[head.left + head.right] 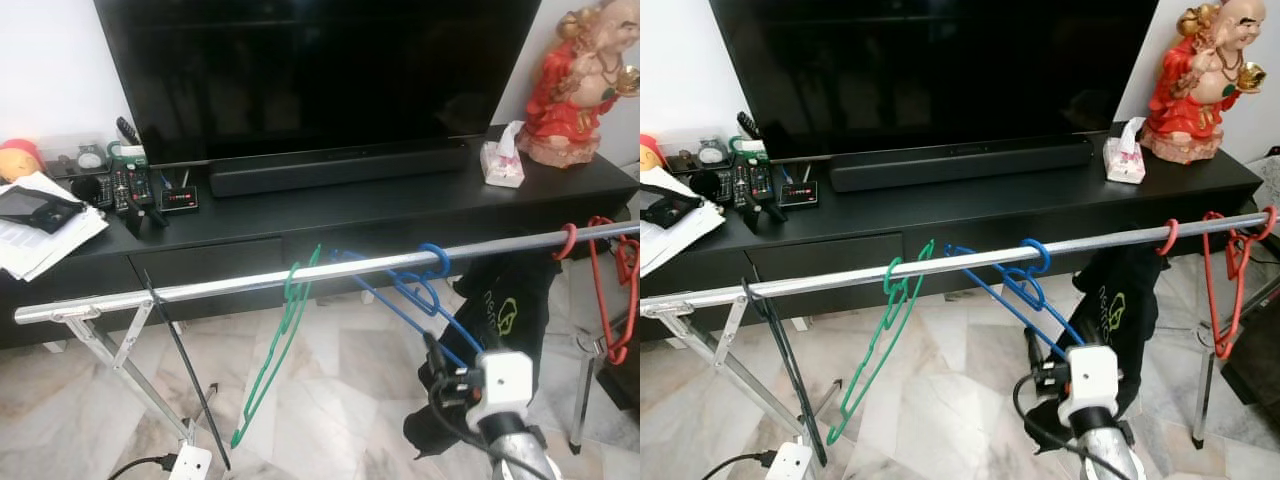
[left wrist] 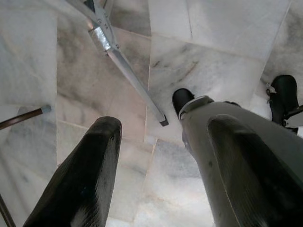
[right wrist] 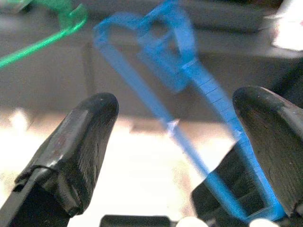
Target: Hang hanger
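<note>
Right gripper [image 3: 175, 142] gapes below thin blue plastic hanger [image 1: 1025, 285].

television [image 1: 310, 70], soundbar [image 1: 340, 167], red figurine [image 1: 583, 85], tissues [image 1: 501, 160]

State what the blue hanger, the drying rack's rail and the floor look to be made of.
Blue hanger: probably plastic, judging by its thin moulded frame and flat, even colour with no metallic glint.
Rail: metal, with a silvery reflective tube surface, likely steel or aluminium.
Floor: polished marble-look tiles, pale with grey veining and visible joints; real stone or ceramic is unclear.
</note>
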`<state>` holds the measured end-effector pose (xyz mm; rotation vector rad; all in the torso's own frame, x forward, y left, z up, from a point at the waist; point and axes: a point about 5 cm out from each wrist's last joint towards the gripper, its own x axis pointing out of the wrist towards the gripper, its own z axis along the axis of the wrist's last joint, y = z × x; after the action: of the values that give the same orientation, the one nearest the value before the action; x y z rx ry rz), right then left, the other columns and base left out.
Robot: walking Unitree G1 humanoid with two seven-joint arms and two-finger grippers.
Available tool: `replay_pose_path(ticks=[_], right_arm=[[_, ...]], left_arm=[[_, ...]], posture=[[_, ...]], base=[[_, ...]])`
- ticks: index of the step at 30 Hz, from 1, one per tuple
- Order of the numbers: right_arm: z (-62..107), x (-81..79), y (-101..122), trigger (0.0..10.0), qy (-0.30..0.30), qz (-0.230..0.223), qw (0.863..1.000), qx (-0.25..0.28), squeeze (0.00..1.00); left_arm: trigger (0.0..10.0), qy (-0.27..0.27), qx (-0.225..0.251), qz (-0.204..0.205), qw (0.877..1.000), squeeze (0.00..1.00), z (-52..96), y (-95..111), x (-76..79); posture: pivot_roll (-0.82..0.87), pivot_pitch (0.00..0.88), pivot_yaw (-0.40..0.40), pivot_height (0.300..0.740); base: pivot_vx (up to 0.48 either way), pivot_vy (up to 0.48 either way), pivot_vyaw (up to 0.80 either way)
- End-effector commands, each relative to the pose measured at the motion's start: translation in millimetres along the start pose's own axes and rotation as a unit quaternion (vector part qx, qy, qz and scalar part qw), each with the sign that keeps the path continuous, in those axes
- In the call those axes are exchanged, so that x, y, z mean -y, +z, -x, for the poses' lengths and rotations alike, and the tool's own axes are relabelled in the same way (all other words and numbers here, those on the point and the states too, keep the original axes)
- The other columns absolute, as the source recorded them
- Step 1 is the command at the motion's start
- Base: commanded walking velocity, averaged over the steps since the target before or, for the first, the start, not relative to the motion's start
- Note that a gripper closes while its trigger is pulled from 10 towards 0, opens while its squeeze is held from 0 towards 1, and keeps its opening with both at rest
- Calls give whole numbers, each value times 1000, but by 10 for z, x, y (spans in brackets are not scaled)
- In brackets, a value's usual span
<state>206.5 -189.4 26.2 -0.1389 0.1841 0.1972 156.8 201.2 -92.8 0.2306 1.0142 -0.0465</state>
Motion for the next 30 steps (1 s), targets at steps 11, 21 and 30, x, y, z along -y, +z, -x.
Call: replay_pose_path(ticks=[11, 21, 30], right_arm=[[9, -180, -112, 10000, 103, -11, 993, -62, 0], [25, -228, -737, 10000, 114, 24, 960, -255, 0], [20, -241, -1006, 10000, 45, -33, 943, -329, 0]], left_arm=[[10000, 3, 1, -3, 1000, 0, 3, -11, -3], [10000, 0, 1, -3, 1000, 0, -1, 2, 21], [10000, 0, 0, -5, 1000, 0, -3, 8, 16]], posture=[[-71, 0, -57, 740], [-76, 0, -50, 740], [-73, 0, -44, 740]], base=[[0, 0, 0], [0, 0, 0], [0, 0, 0]])
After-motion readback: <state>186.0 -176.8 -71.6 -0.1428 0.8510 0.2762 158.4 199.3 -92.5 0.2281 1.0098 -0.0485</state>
